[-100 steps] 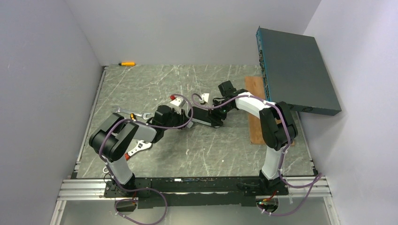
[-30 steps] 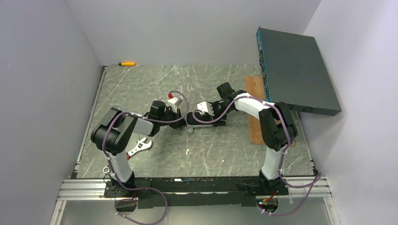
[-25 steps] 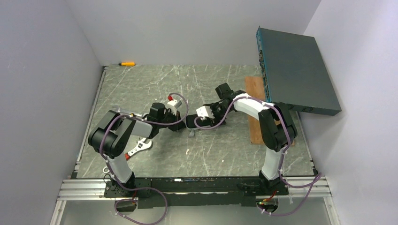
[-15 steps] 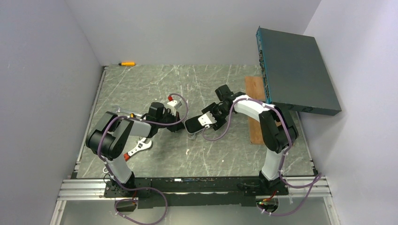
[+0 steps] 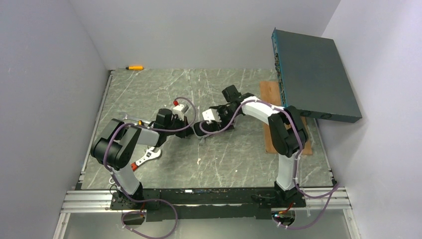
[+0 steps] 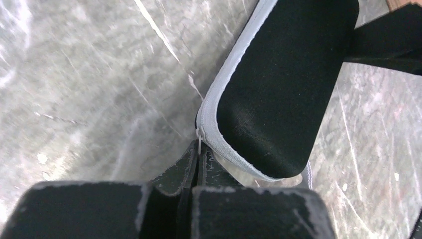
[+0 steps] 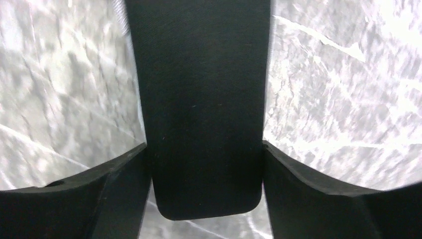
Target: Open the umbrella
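The umbrella point(image 5: 200, 130) is a short black oblong bundle with a pale zip seam, held just above the marble table's middle. My right gripper point(image 5: 209, 125) is shut on it. In the right wrist view both fingers press the sides of the black bundle point(image 7: 201, 99) at the right gripper point(image 7: 205, 164). My left gripper point(image 5: 190, 131) reaches the bundle's left end. In the left wrist view the jaws of the left gripper point(image 6: 199, 149) are shut on the small white zip pull point(image 6: 199, 141) at the corner of the umbrella point(image 6: 283, 84).
A large dark teal flat box point(image 5: 313, 74) leans at the right wall above a wooden board point(image 5: 271, 102). An orange screwdriver point(image 5: 134, 67) lies at the far left corner. A wrench point(image 5: 145, 158) lies by the left arm.
The right gripper has carried the bundle a little left and away and turned it. The left gripper has drawn back a little to the left, now pinched at the bundle's end.
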